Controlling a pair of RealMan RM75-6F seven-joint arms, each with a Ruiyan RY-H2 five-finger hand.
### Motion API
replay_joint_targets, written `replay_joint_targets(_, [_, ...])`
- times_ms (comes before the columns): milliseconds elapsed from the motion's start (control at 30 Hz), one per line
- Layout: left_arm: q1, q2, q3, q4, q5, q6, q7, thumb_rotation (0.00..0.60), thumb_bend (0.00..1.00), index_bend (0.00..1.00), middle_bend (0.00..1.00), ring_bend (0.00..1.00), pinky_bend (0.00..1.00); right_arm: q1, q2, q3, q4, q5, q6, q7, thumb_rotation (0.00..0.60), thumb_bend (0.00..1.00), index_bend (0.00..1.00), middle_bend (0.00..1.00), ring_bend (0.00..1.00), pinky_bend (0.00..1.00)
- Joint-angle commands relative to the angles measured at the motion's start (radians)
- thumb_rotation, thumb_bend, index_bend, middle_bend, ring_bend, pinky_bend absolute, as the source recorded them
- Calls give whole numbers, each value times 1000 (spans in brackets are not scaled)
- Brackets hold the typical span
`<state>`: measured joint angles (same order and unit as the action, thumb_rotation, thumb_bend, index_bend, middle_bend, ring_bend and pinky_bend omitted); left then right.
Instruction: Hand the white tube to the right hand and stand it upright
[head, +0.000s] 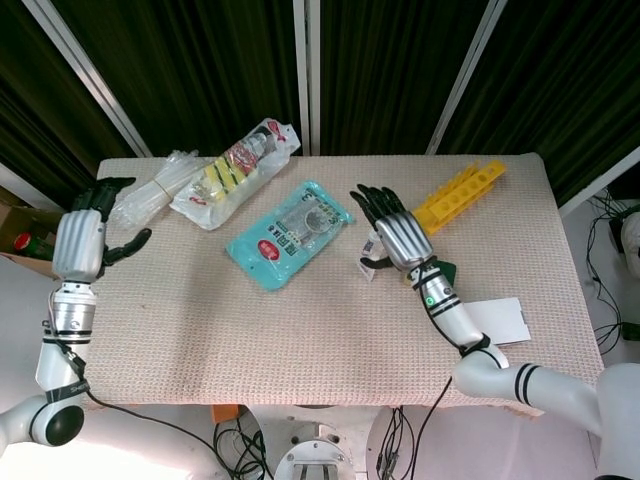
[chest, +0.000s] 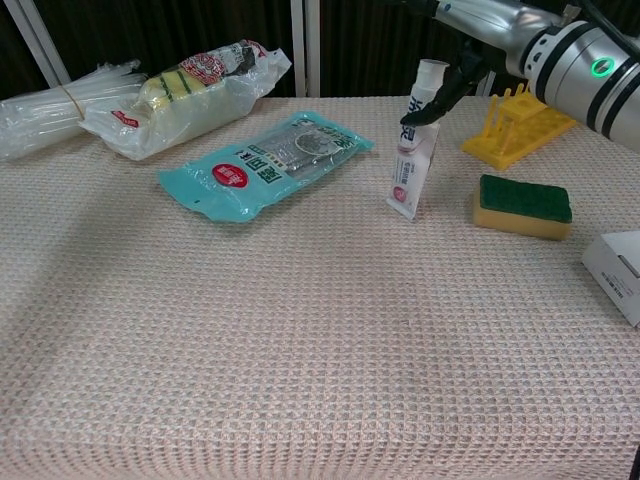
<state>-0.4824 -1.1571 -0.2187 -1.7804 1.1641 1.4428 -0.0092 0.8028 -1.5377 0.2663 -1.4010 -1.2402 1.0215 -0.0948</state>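
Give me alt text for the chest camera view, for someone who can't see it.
A white tube stands on its crimped end on a tan woven table, cap up, with the right hand's fingers touching its upper part. A teal packet lies to its left, a green sponge to its right.
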Motion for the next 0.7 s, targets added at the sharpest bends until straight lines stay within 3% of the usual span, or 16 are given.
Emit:
replay_joint_targets(33, [34, -2, 24, 16, 34, 30, -1, 0, 0, 166, 188, 119, 171, -78, 103, -21, -134, 42, 54, -85, 600, 0, 0, 0, 0, 0])
replay_joint_targets(200, [109, -14, 92, 42, 112, 109, 82, 0, 0, 154, 188, 114, 172, -253, 209, -90, -251, 9, 265, -102, 600, 0, 0, 0, 0, 0])
replay_joint_targets(367, [190, -52, 151, 78, 147, 170, 121, 0, 0, 152, 188, 113, 170, -418, 227, -157, -245, 30, 423, -90, 600, 0, 0, 0, 0, 0])
replay_joint_targets(533, [252, -69, 199, 111, 137, 162, 154, 0, 0, 152, 179, 108, 169, -524, 181, -178, -165, 72, 483, -21, 600, 0, 0, 0, 0, 0])
replay_joint_targets(700, [282, -79, 216, 135, 139, 145, 167, 0, 0, 147, 170, 106, 166, -553, 138, -195, -87, 39, 474, 16, 600, 0, 0, 0, 0, 0])
